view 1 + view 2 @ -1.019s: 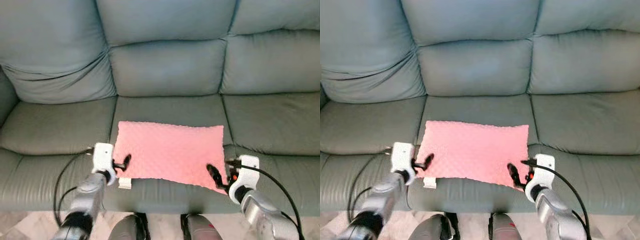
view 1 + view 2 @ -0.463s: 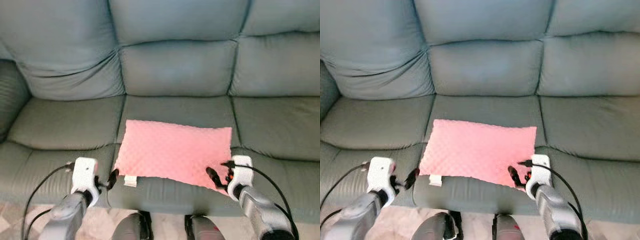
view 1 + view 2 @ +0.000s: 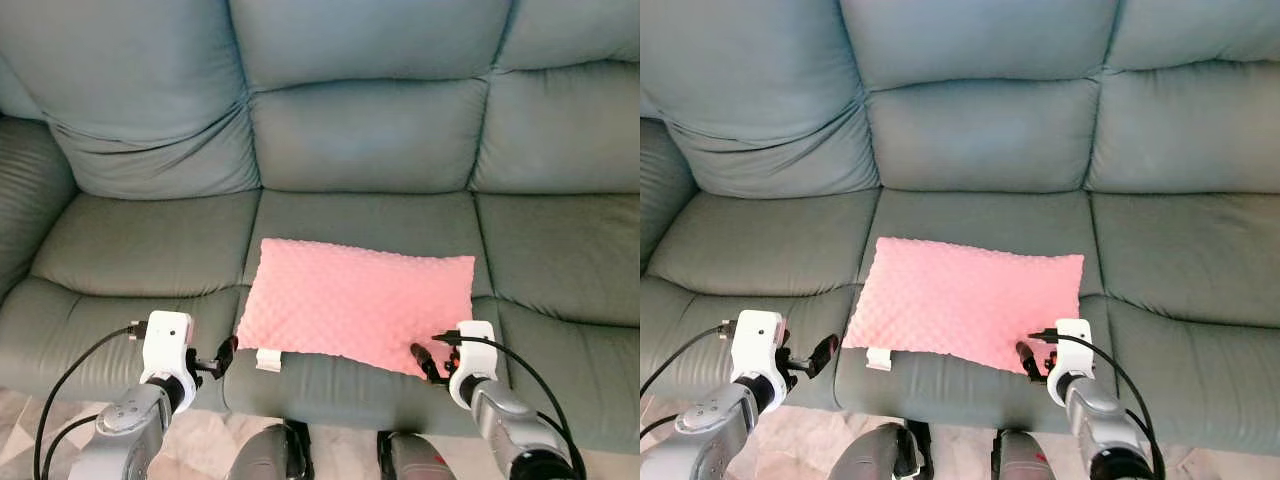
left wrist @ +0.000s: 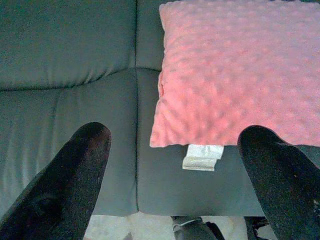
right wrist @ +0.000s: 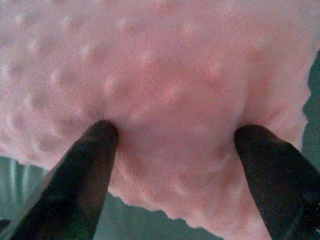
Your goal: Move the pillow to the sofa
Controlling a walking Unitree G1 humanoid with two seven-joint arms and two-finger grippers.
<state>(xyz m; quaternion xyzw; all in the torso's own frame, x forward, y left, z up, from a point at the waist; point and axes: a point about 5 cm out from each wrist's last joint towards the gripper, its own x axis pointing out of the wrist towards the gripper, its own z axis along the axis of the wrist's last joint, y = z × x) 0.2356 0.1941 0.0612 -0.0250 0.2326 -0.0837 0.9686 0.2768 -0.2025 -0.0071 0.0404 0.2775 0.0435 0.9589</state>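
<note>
A pink dimpled pillow (image 3: 360, 303) lies flat on the middle seat of the grey-green sofa (image 3: 140, 245), with a white tag (image 3: 268, 360) hanging at its front left corner. My left gripper (image 3: 225, 353) is open, just left of that corner and apart from it; in the left wrist view the left gripper (image 4: 175, 134) has the corner and tag (image 4: 202, 156) ahead of it. My right gripper (image 3: 424, 361) is open at the pillow's front right corner. In the right wrist view the right gripper (image 5: 176, 130) has both fingertips (image 5: 102, 135) resting against the pillow (image 5: 165, 65).
The sofa's back cushions (image 3: 365, 135) rise behind the pillow. The left seat (image 3: 140, 245) and right seat (image 3: 565, 255) lie to either side. My legs (image 3: 265, 458) stand against the sofa's front edge, and pale floor (image 3: 20, 455) shows at the lower left.
My left gripper has drawn back and leftward off the pillow's front left corner. My right gripper stays at the front right corner. The camera has shifted, and the pillow stays on the seat.
</note>
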